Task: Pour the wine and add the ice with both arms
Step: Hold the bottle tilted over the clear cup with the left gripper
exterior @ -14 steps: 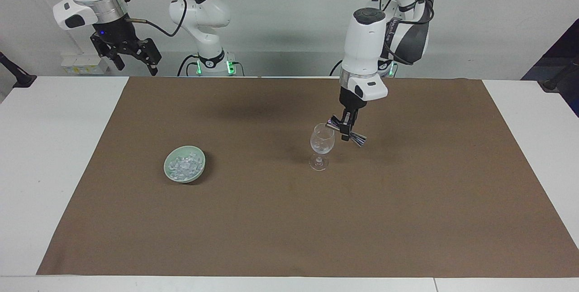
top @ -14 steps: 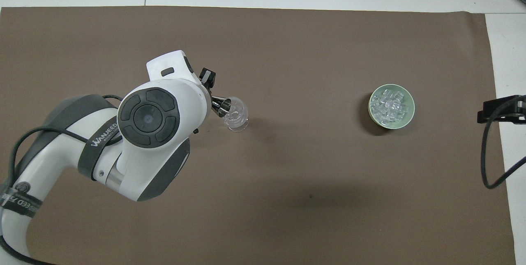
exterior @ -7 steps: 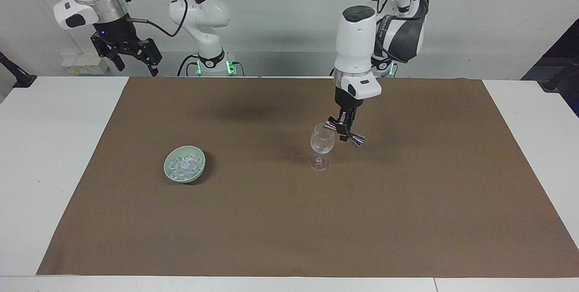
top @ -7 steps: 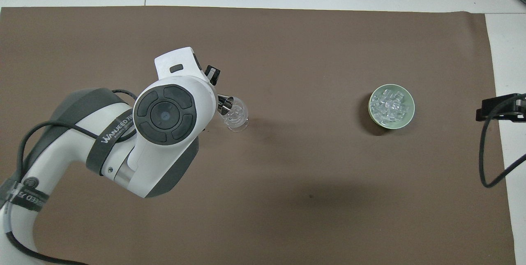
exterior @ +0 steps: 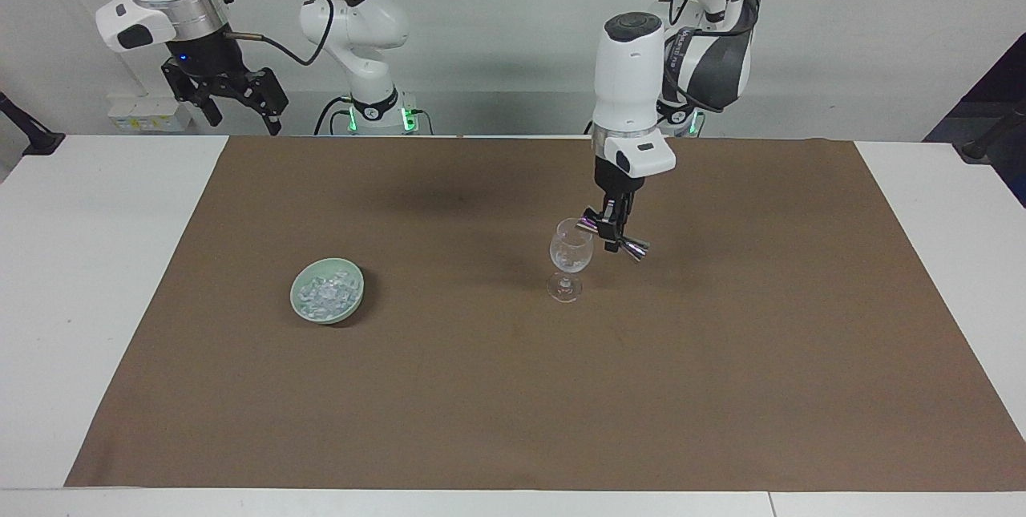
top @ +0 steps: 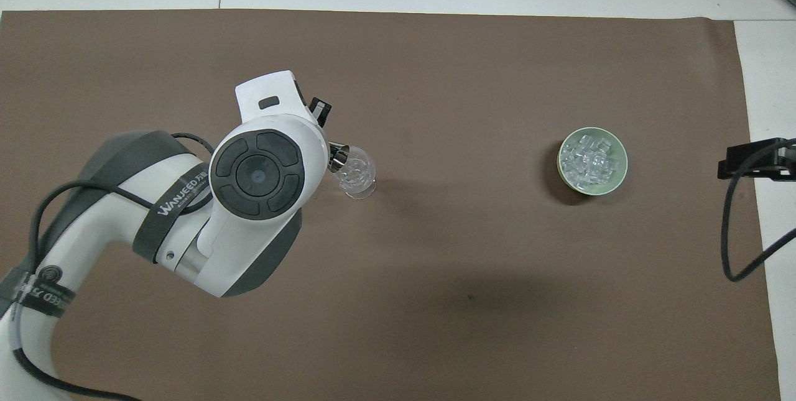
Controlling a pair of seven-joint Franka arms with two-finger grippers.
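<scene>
A clear stemmed wine glass (exterior: 571, 251) (top: 356, 173) stands on the brown mat, with something clear and glinting in its bowl. My left gripper (exterior: 613, 223) hangs just over the glass's rim, shut on a small metal jigger (exterior: 619, 238) (top: 337, 158) that is tipped with its mouth toward the glass. The wrist hides the left gripper's fingers in the overhead view. The ice (exterior: 325, 293) (top: 591, 159) is heaped in a pale green bowl (exterior: 358, 286) (top: 623, 166) toward the right arm's end. My right gripper (exterior: 232, 98) (top: 754, 162) waits open and raised near that end's edge of the mat.
The brown mat (exterior: 513, 397) covers most of the white table (exterior: 96, 276). A dark cable (top: 734, 233) hangs from the right wrist over the mat's edge. The left arm's elbow and wrist (top: 255, 177) hang over the mat beside the glass.
The left arm's wrist has swung a little toward the right arm's end, with the jigger staying tipped at the glass's rim. The right gripper has barely shifted.
</scene>
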